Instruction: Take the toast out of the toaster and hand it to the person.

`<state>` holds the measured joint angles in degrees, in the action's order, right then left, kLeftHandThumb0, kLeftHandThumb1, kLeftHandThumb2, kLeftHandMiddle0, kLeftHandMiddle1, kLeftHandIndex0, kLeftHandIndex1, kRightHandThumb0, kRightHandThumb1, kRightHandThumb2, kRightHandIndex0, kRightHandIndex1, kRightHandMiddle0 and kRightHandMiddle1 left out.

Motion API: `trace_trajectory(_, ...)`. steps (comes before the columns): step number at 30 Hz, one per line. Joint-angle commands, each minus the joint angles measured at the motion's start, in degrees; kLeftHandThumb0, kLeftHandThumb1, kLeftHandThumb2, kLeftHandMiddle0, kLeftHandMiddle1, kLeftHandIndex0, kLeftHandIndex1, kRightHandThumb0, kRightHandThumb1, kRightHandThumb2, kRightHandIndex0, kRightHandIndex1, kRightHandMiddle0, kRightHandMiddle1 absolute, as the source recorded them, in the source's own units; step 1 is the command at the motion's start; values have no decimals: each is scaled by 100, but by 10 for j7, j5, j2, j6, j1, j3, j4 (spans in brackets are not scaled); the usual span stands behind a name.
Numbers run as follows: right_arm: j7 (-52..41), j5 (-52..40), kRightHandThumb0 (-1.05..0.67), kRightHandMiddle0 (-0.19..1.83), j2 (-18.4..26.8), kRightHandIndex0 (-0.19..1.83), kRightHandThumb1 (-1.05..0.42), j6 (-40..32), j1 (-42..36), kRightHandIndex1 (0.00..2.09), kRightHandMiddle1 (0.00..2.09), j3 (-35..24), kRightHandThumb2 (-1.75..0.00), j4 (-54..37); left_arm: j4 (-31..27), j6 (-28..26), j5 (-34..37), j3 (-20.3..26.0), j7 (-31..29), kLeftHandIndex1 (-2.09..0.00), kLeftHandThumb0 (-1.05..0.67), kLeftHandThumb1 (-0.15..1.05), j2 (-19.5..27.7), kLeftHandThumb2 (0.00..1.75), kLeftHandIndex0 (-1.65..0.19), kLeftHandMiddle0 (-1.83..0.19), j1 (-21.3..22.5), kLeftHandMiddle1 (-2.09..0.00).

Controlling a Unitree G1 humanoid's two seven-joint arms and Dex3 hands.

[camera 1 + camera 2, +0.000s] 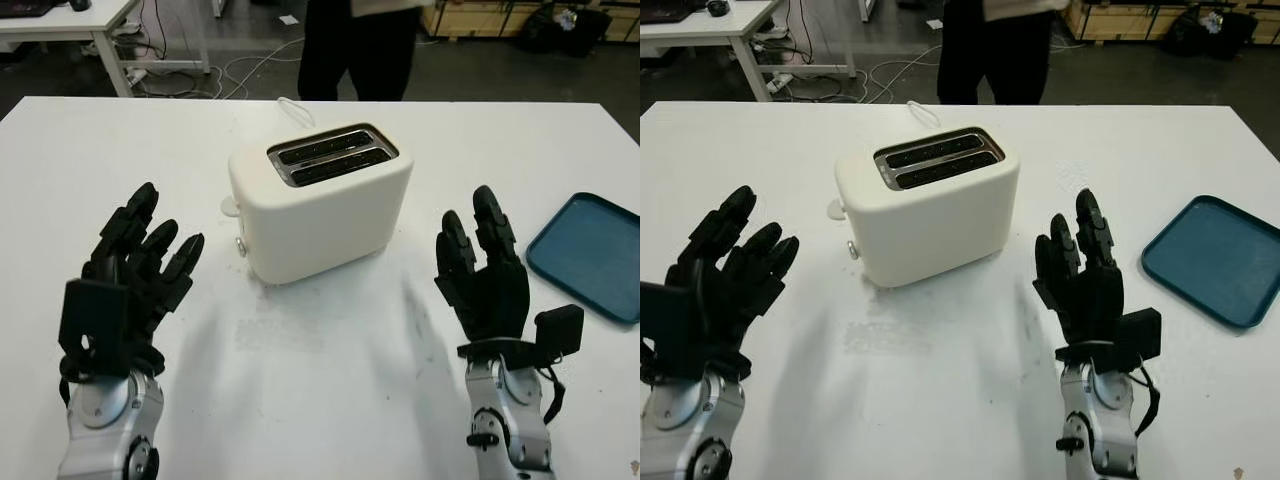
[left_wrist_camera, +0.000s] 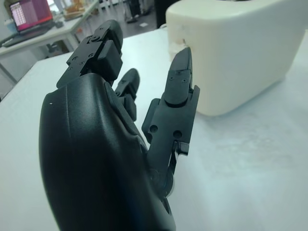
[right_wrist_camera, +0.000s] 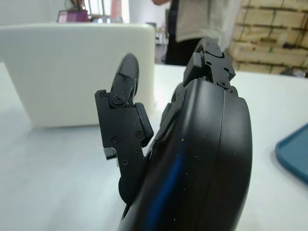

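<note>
Toaster between both hands, open tabletop around, tray far right

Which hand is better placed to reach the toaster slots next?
Probably the right hand: it is open beside the toaster, at its plain end. The left hand, also open, sits farther out on the lever side.

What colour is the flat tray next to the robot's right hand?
The flat plastic tray is teal blue, clearest in the right eye view.
</note>
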<state>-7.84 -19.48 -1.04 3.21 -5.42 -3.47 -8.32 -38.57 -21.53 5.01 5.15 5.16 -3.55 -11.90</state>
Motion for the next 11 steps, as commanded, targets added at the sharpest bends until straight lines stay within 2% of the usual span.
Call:
trace_trajectory(1,-2,1,6,1,-2,0,-92,-13,-3,0,1,6,-56,-9,13,24,13,-4,-7,0,-1,92,-12,23,-34,-21,-9,-40)
trace_trajectory(4,-2,17,7,2,3,0,-92,-17,-3,0,1,12,-57,-10,23,40,11,-10,-16,0,7,91,2,22,-33,-20,-8,-40)
trace_trajectory(11,-2,40,15,3,6,0,-92,-4,-5,0,1,16,-54,-3,40,59,15,-9,-28,-1,4,88,8,22,-33,-20,-1,-40)
